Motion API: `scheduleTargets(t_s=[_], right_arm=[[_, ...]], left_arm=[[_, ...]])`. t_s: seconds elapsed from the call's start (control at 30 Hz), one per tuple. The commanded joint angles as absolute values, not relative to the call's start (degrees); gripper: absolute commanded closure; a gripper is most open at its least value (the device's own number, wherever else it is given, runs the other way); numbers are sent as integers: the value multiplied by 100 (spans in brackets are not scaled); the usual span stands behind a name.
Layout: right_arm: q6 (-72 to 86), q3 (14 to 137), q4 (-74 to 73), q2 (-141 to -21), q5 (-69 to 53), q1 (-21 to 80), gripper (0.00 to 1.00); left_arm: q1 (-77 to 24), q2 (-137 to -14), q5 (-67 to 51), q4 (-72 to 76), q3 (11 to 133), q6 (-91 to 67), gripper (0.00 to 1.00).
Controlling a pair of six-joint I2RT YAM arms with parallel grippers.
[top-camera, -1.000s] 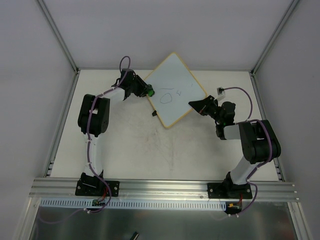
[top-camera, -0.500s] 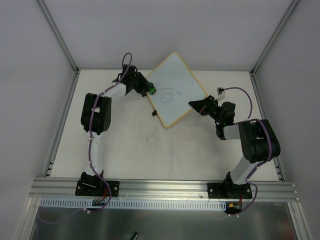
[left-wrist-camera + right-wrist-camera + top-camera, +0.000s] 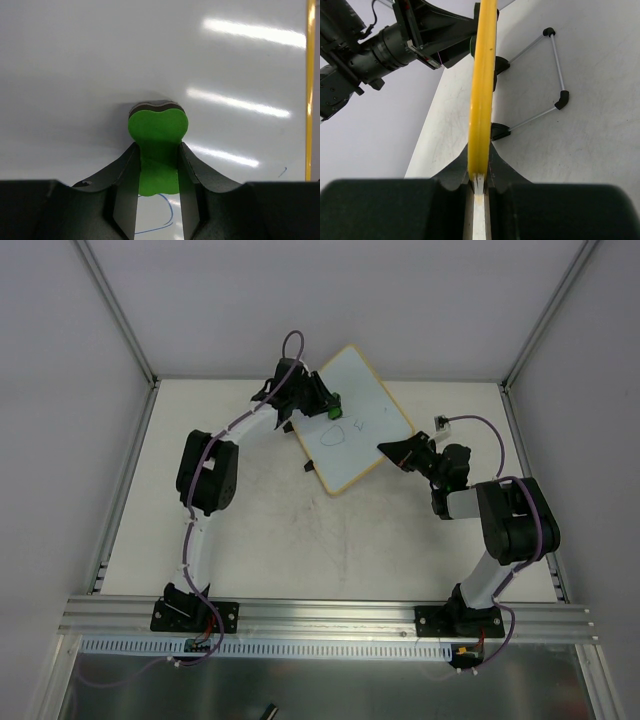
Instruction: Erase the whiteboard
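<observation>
The whiteboard point(image 3: 352, 420), white with a tan-yellow frame, stands tilted at the back of the table with blue pen marks point(image 3: 337, 433) on it. My left gripper point(image 3: 326, 406) is shut on a green eraser block point(image 3: 157, 140) and presses it against the board's upper left; a blue line point(image 3: 162, 222) shows just below the eraser. My right gripper point(image 3: 392, 450) is shut on the board's yellow edge point(image 3: 482, 90) at its right corner. The board's black clips point(image 3: 500, 131) and wire stand point(image 3: 555, 75) show in the right wrist view.
White walls and metal posts point(image 3: 120, 315) enclose the table point(image 3: 300, 530). A small white connector point(image 3: 440, 421) is attached to the right arm. An aluminium rail point(image 3: 330, 615) runs along the near edge.
My left gripper has moved right and up with the eraser, from the board's left corner onto its upper face. The pen mark above the oval is gone. The right arm has not moved.
</observation>
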State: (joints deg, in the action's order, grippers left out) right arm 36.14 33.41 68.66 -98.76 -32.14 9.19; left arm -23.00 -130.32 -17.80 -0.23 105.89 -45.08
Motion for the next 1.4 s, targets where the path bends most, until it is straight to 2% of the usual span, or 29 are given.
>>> scheduleTargets(t_s=[0.0, 0.37, 0.67, 1.0, 1.37], right_arm=[[3674, 3445, 7374, -9888, -3929, 1160, 100], [3683, 3445, 7400, -9888, -3937, 1160, 100], [3683, 3445, 7383, -9888, -3955, 1169, 100], [3691, 3454, 7392, -9888, -3964, 1178, 100], [3691, 3454, 7392, -9888, -3964, 1169, 100]], left_arm=[[-2909, -13553, -2083, -396, 10564, -3859, 100], [-3533, -13386, -1434, -396, 10599, -2523, 100], [-3999, -13412, -1441, -396, 10916, -1451, 100], [-4587, -13219, -888, -404, 10670, -63, 100], [-4764, -12982, -1099, -396, 10345, 694, 100]])
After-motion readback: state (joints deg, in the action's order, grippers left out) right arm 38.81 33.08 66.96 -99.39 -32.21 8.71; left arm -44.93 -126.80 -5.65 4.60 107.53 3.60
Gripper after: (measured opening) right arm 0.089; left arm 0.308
